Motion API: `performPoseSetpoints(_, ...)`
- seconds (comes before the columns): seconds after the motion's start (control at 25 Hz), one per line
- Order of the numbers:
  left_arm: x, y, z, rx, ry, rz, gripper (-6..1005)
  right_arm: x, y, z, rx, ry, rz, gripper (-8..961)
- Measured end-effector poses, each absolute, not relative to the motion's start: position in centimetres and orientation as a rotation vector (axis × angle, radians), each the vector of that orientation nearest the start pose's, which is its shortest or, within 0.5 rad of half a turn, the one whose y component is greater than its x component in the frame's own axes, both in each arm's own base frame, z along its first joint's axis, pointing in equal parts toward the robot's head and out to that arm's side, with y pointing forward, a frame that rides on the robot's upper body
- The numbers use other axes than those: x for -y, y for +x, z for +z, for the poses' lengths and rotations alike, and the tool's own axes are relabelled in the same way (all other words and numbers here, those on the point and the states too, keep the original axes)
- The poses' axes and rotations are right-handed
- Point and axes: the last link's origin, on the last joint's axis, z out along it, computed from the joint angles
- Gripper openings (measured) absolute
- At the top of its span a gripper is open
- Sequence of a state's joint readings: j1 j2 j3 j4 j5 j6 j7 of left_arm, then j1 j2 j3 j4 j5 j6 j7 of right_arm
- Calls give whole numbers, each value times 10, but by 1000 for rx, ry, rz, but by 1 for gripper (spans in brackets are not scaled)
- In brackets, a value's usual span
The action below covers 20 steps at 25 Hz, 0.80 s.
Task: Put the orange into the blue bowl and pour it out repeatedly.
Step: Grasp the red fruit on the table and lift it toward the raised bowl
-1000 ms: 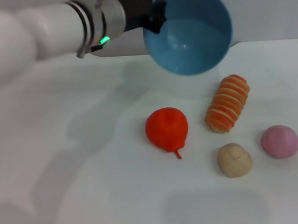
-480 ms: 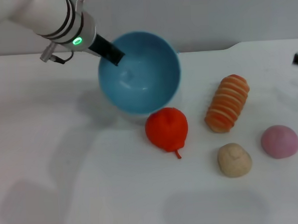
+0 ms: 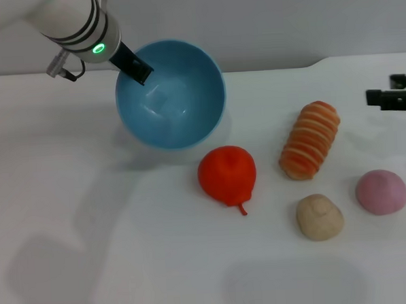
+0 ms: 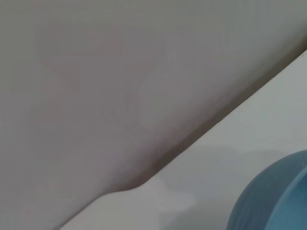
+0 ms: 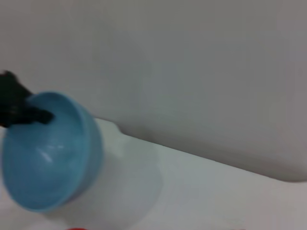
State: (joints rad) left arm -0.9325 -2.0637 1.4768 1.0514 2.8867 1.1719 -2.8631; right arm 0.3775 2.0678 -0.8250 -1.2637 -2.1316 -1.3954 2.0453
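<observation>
Meanwhile, the left gripper (image 3: pixel 139 71) had its fingers clamped on the rim of the blue bowl (image 3: pixel 177 112), which was tilted toward the camera at the back of the white table (image 3: pixel 113 252); the orange (image 3: pixel 226 174) lay on the table just in front of the bowl, outside it; the right gripper (image 3: pixel 393 98) hovered at the right edge, whether its fingers were open I could not tell.
</observation>
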Motion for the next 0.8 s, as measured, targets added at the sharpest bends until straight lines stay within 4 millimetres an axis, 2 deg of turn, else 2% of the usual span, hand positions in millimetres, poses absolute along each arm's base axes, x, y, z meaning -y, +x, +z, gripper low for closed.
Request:
performPoseSetpoints(0.12, -447, -124, -10, 750, -2236, 469, 0, -356, 250, 81, -970, -2416, 332, 654)
performPoseSetpoints(0.48, -443, -122, -5, 820, -2245, 507, -1, -368, 226, 23, -978, -2625, 196, 654)
performPoseSetpoints(0.64, -445, -121, -5, 815, -2242, 491, 0, -373, 225, 0, -975, -2638, 169, 653)
performPoseSetpoints(0.8, -448, -122, -2, 805, -2231, 471, 0, -379, 221, -30, -900, -2677, 108, 653)
